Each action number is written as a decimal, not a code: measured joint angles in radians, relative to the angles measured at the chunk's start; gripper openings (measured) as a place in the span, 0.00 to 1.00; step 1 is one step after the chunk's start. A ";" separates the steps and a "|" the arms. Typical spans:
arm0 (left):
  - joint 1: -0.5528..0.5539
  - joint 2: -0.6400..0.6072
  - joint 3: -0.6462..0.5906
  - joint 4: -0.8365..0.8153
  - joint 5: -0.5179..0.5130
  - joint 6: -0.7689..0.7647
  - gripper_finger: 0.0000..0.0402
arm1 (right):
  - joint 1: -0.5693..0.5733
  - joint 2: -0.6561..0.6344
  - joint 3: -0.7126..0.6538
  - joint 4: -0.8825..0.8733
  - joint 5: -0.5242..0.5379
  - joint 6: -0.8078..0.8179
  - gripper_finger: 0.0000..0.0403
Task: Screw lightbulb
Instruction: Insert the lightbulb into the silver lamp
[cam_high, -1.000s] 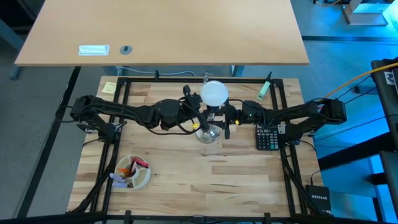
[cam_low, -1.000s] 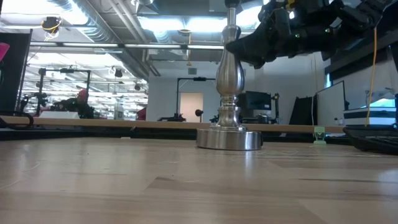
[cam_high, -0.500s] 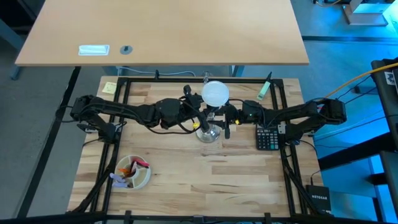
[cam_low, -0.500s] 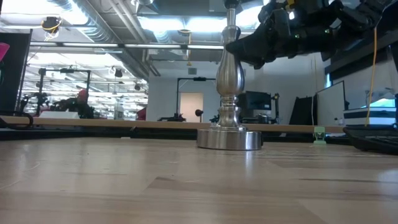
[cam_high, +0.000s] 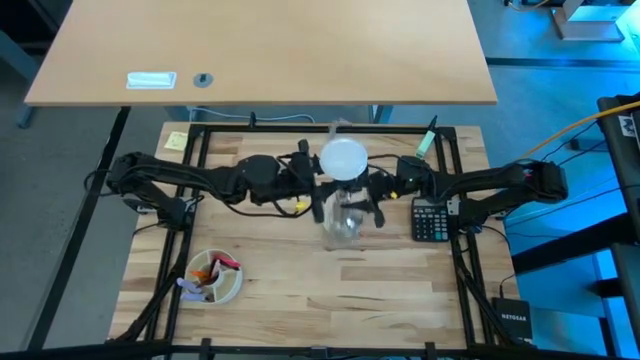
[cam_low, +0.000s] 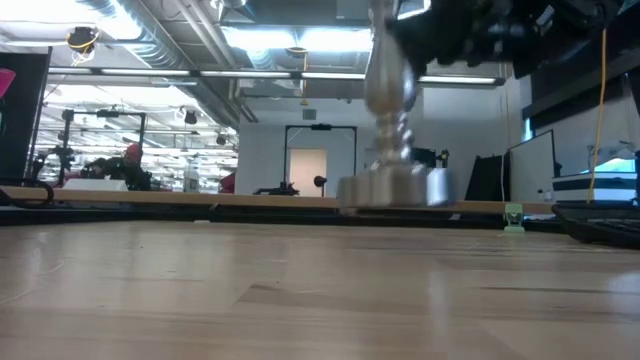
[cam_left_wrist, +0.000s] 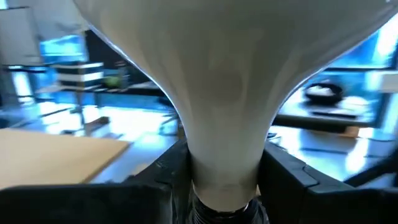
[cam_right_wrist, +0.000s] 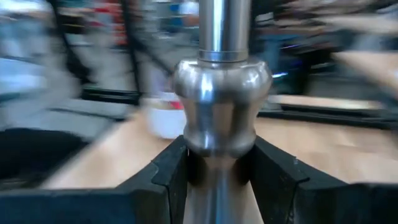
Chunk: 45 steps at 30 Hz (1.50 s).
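The white lightbulb (cam_high: 343, 158) sits on top of the silvery stand (cam_low: 392, 130), its globe up. My left gripper (cam_left_wrist: 224, 180) comes in from the table's left and is shut on the bulb. My right gripper (cam_right_wrist: 217, 168) comes in from the right, lower down, and is shut on the stand's stem. In the low view the stand's round base (cam_low: 392, 188) hangs above the wood, blurred. The black socket shows just below the bulb's neck, between the fingers. My left gripper pinches the bulb's narrow neck (cam_left_wrist: 224, 168) between its two fingers (cam_left_wrist: 165, 180), just below the flare of the globe. The fingers reach in level from the table's left and lie across the neck. The bulb stands upright with its globe above the fingers. My right gripper pinches the stand's stem just under its rounded bulge (cam_right_wrist: 222, 149) between its two fingers (cam_right_wrist: 168, 168). The fingers come in level from the table's right, across the stem. The stand hangs roughly upright, its base clear of the table.
A black calculator (cam_high: 430, 220) lies right of the stand, under the right arm. A bowl (cam_high: 213, 277) with small items sits near the left front. A green marker (cam_high: 427, 142) and a yellow note (cam_high: 176, 141) lie near the far edge. Black frame rails (cam_high: 455, 270) border the table.
Both grippers have risen together. The stand, which stood with its base flat on the table, is now lifted clear with the bulb on top and has shifted a little toward the table's right and near edge, blurred by the motion.
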 joint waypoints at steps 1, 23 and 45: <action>-0.001 -0.001 0.000 0.000 0.026 -0.003 0.33 | 0.005 -0.003 0.014 -0.020 -0.043 0.022 0.35; -0.010 -0.009 0.071 0.017 0.549 0.054 0.33 | 0.091 -0.004 0.281 -0.268 -0.468 0.129 0.35; 0.010 -0.002 0.068 0.029 0.572 0.153 0.51 | 0.092 0.031 0.293 -0.272 -0.399 0.010 0.35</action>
